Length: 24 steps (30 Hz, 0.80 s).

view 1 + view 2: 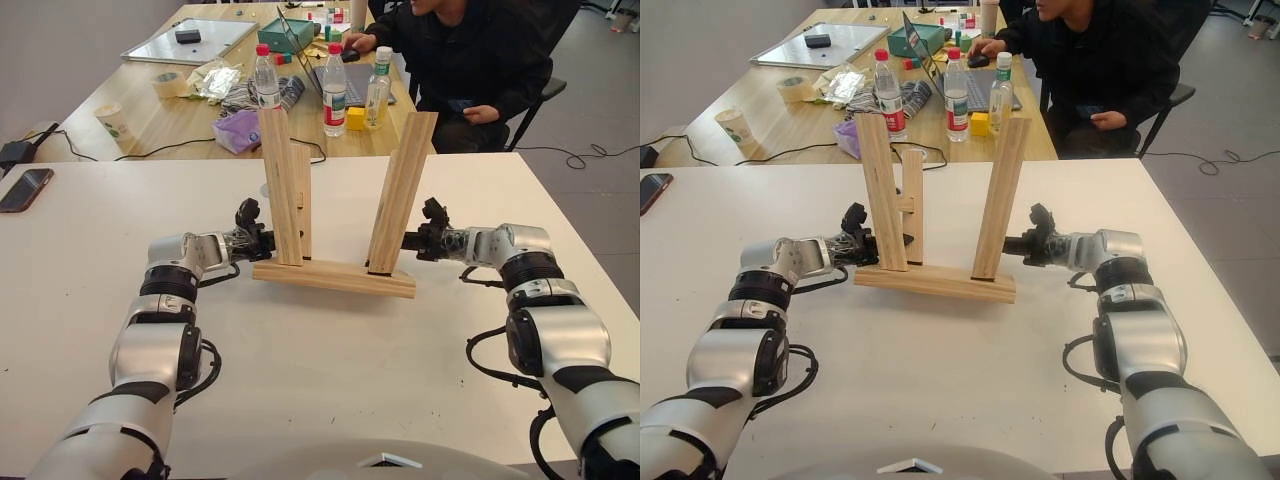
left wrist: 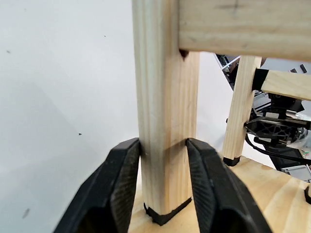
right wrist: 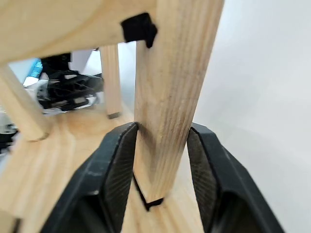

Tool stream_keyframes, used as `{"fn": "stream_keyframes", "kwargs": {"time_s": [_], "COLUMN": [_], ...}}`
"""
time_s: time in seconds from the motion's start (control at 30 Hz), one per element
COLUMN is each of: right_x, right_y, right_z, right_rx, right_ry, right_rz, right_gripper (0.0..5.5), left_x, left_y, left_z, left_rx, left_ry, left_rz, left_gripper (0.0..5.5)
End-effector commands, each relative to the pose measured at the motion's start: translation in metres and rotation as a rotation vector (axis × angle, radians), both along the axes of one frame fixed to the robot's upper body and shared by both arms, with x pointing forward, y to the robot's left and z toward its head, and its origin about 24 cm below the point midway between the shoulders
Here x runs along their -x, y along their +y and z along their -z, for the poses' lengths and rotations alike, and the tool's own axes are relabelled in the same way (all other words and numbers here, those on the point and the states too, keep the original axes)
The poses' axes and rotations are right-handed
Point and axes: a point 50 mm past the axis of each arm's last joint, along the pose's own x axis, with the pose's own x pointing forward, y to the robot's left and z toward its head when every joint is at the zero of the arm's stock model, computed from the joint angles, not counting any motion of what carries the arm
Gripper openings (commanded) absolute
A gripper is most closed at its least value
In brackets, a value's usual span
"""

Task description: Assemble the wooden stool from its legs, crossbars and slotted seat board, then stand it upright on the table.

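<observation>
The stool is sitting upside down mid-surface point(image 1: 90, 260), with its seat board point(image 1: 333, 278) tilted and its legs pointing up. At the board's 9 o'clock end, the left tool point(image 1: 262, 240) is clamping the base of the left leg point(image 1: 281, 185), both pads pressing the wood. At 3 o'clock, the right tool point(image 1: 412, 240) is pinching the right leg point(image 1: 400, 190) likewise. A rear leg point(image 1: 303, 200) is mostly hiding behind the left leg, and a short crossbar point(image 1: 904, 205) is barely peeking out between them.

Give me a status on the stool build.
Looks assembled: legs stand in the seat board, crossbars joining them, upside down on the table. In hand: left gripper and right gripper each clamp a leg near the board. Left: flip it upright.
</observation>
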Motion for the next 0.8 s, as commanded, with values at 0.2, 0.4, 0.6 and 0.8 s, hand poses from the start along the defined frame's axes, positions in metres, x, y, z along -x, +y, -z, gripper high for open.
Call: {"fn": "stream_keyframes", "kwargs": {"time_s": [0.2,0.4,0.6,0.8], "right_x": [0.005,-0.006,0.014,0.039], "right_y": [-0.016,-0.062,-0.091,-0.069], "right_z": [0.019,-0.008,-0.035,-0.03], "right_rx": [0.153,0.182,0.084,0.056], "right_ry": [0.041,-0.225,-0.459,-0.503], "right_rz": [0.067,0.217,0.009,-0.305], "right_gripper": [3.01,3.01,3.01,3.01], "left_x": [0.011,0.02,0.073,0.081], "left_y": [0.039,0.089,0.091,0.073], "left_z": [0.023,0.003,-0.019,-0.025], "left_rx": [-0.172,-0.23,-0.293,-0.328], "left_ry": [0.121,-0.182,-0.475,-0.588], "left_rz": [-0.188,-0.22,0.266,0.414], "left_gripper": [2.67,2.67,2.67,2.67]}}
